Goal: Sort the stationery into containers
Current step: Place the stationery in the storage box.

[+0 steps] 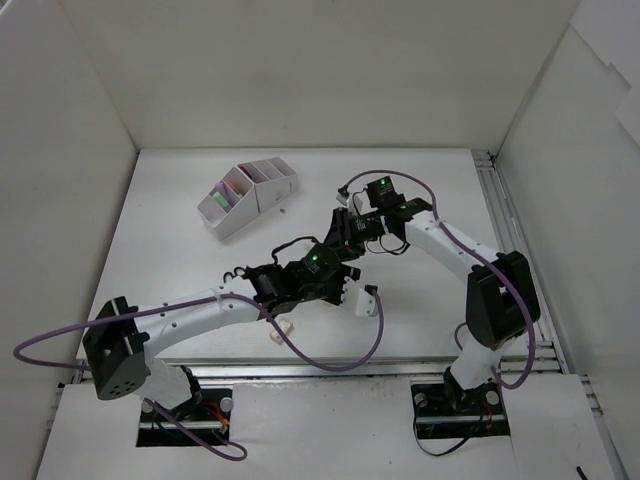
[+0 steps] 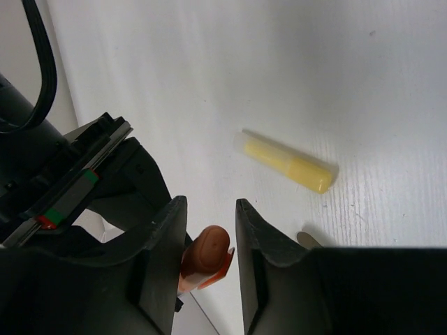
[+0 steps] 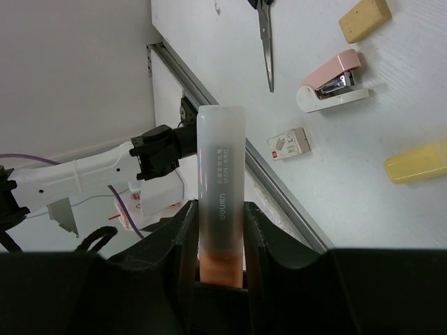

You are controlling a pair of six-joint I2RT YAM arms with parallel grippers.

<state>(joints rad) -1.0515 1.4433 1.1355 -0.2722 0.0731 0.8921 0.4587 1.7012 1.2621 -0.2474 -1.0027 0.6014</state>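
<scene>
My right gripper (image 3: 220,209) is shut on an orange highlighter (image 3: 221,160) with a frosted cap and holds it in the air. In the top view it (image 1: 352,243) meets my left gripper (image 1: 338,264) over the middle of the table. My left gripper (image 2: 209,206) is open, with the highlighter's orange end (image 2: 207,252) between its fingers, close to the left one. A yellow highlighter (image 2: 286,162) lies on the table beyond. The white organizer (image 1: 250,195) stands at the back left, apart from both grippers.
Below the right wrist lie black-handled scissors (image 3: 265,35), a pink stapler (image 3: 332,80), a beige eraser (image 3: 364,17), a small boxed eraser (image 3: 290,144) and a yellow item (image 3: 418,162). A metal rail (image 3: 279,188) marks the table edge. A small white item (image 1: 283,325) lies under the left arm.
</scene>
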